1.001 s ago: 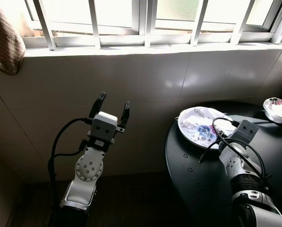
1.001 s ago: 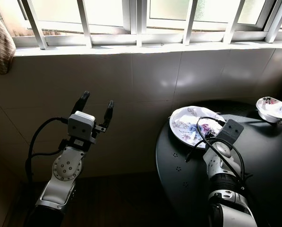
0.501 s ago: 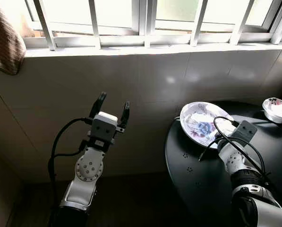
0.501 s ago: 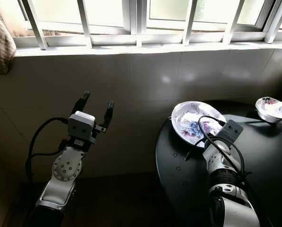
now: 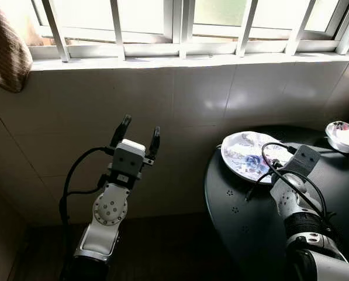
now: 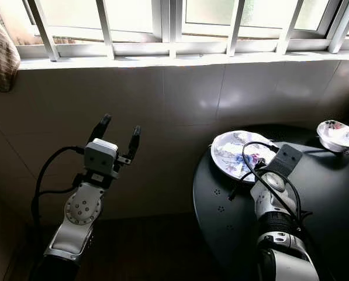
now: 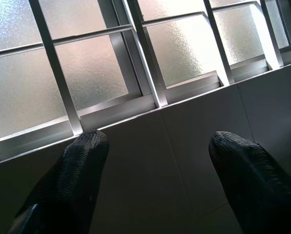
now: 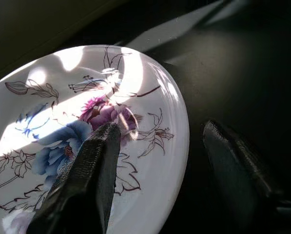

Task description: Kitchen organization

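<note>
A white plate (image 5: 247,155) painted with blue and purple flowers lies near the left edge of a round black table (image 5: 238,219). My right gripper (image 8: 160,127) is open astride the plate's near rim. One finger (image 8: 94,170) is over the painted face (image 8: 62,141) and the other finger (image 8: 233,165) is over the dark tabletop beside the plate. My left gripper (image 5: 140,127) is raised in front of the tiled wall, left of the table. It is open with nothing between its fingers (image 7: 77,170).
A small flowered bowl (image 5: 344,136) sits at the table's far right. A barred window (image 5: 180,29) and its sill run above the tiled wall. A brown cloth (image 5: 4,52) hangs at the upper left. Dark floor lies between the left arm and the table.
The plate stood tipped up towards me half a second ago and now lies flatter on the table. The right wrist shifted slightly with it. The left arm has not moved.
</note>
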You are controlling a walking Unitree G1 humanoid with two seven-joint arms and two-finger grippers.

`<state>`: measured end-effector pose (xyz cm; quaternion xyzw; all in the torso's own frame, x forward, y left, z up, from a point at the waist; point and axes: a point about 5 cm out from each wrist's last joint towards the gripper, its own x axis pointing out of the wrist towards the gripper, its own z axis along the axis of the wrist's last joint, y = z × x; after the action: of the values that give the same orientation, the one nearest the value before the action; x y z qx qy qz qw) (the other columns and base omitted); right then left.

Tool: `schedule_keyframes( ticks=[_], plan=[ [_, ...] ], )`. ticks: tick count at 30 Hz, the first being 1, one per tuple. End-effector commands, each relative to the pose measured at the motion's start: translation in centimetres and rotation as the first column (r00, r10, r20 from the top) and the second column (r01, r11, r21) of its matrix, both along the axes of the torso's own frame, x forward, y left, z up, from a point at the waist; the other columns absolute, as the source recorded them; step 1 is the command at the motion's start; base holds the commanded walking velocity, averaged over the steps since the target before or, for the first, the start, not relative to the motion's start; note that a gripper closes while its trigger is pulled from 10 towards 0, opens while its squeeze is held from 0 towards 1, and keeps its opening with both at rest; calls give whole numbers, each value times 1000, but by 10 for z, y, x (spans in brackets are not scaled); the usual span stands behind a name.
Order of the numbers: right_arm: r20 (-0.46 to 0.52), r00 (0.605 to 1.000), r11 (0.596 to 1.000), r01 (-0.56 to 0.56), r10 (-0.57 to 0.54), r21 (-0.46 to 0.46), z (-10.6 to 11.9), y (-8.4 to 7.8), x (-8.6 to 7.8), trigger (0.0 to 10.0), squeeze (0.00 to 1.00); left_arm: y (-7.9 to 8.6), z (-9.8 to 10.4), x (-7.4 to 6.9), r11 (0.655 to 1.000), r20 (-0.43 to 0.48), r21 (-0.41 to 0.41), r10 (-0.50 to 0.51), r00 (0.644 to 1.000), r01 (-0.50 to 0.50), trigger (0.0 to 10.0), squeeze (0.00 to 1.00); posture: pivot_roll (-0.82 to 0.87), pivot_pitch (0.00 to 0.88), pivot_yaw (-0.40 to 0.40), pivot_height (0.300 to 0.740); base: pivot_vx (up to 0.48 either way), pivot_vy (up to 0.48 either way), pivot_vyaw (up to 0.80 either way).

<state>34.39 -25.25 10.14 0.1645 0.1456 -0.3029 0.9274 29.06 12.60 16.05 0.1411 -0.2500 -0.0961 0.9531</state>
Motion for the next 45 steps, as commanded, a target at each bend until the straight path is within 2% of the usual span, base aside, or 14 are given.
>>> schedule_keyframes(
  ticks=[1,7,9,11,20,21,23,26,29,36,37,38,39,45],
  plan=[
    [17,999,999,32,-32,-16,4,-3,-1,10000,0,0,-5,1,1000,-30,2,6,1000,-6,10000,0,-14,0,-34,740,0,0,0],
    [-29,998,995,-46,49,86,-8,8,2,10000,0,-1,-6,1,1000,-34,4,7,999,-7,10000,0,-15,0,-34,740,0,0,0],
    [-32,998,995,-52,56,90,-9,9,3,10000,0,-1,-6,1,1000,-34,4,7,999,-7,10000,0,-15,0,-34,740,0,0,0],
    [-56,998,990,-26,34,137,-14,7,2,10000,0,-1,-7,2,1000,-37,5,9,999,-9,10000,0,-12,0,-35,740,0,0,0],
    [-69,997,982,-12,26,190,-16,6,4,10000,0,1,-8,1,1000,-41,9,13,999,-13,10000,0,-6,0,-36,740,0,0,0],
    [-91,994,967,-38,63,253,-21,12,4,10000,0,0,-9,1,1000,-45,10,14,999,-14,10000,0,-7,0,-36,740,0,0,0],
    [-107,990,953,-61,97,296,-26,17,4,10000,0,0,-10,1,1000,-49,10,13,999,-12,10000,0,-7,0,-36,740,0,0,0],
    [-113,965,915,-181,235,360,-31,34,6,10000,0,1,-14,1,1000,-72,-6,21,997,-21,10000,0,-12,0,-29,740,0,0,0],
    [-105,954,903,-226,281,365,-32,39,7,10000,0,2,-15,1,1000,-79,-13,24,997,-25,10000,0,-13,0,-29,740,0,0,0],
    [-129,962,911,-178,241,371,-36,30,3,10000,0,1,-16,1,1000,-80,-4,21,997,-22,10000,0,-7,0,-33,740,0,0,0],
    [-131,964,910,-168,233,379,-37,29,3,8392,0,2,-17,1,1000,-82,-4,24,996,-24,10000,0,-9,0,-33,740,0,0,0],
    [-130,964,909,-167,232,382,-37,28,3,3686,0,2,-17,1,1000,-83,-5,24,996,-25,10000,0,-9,0,-34,740,0,0,0],
    [-132,965,910,-163,228,382,-37,28,2,0,0,1,-18,0,1000,-85,-6,25,996,-25,10000,0,-10,0,-34,740,0,0,0],
    [-135,970,910,-135,202,391,-37,26,2,0,0,1,-19,0,1000,-92,-7,24,996,-25,10000,0,-13,0,-33,740,0,0,0]
  ],
)
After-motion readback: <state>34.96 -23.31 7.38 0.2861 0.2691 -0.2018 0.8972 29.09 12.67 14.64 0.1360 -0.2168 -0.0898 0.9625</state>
